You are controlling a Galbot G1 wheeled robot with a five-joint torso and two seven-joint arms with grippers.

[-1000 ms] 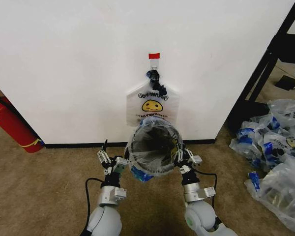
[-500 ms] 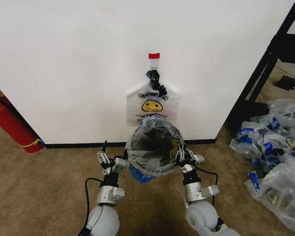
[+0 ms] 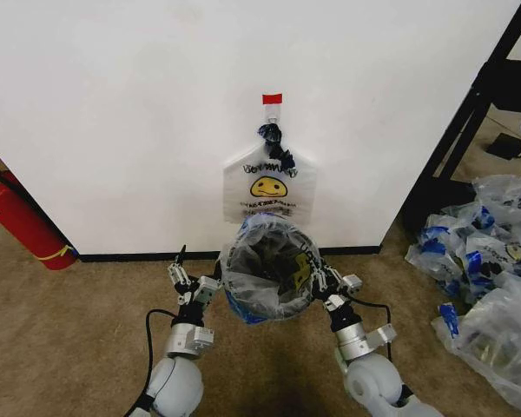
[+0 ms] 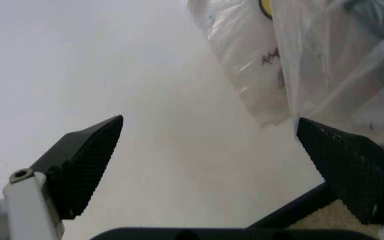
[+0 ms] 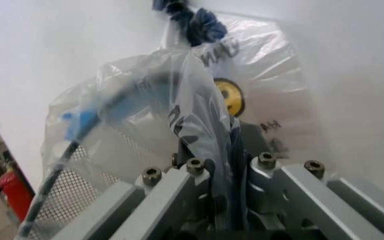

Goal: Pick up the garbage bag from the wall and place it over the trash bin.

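The garbage bag [image 3: 282, 291], thin and translucent with blue patches, is draped over the mouth of the trash bin [image 3: 259, 254], whose dark inside shows through it. The bin stands on the carpet just before the wall [image 3: 113, 104]. My right gripper [image 3: 323, 280] is at the bin's right side, shut on the bag's edge; up close the plastic [image 5: 138, 100] runs down between its fingers [image 5: 199, 172], with the bin's wall [image 5: 105, 185] behind. My left gripper [image 3: 187, 282] is at the bin's left side, open and apart from the bag [image 4: 352, 65], its jaws spread wide [image 4: 209, 125].
A second smiley bag [image 3: 269, 187] hangs from the hook under red tape [image 3: 272, 99]. A red fire extinguisher [image 3: 22, 217] leans at the left. A black frame [image 3: 469, 122] and a heap of clear bags [image 3: 486, 261] stand at the right. Open carpet lies to the left.
The bag's mouth is still a wide round ring and sits lower over the bin. The left gripper has shifted slightly.
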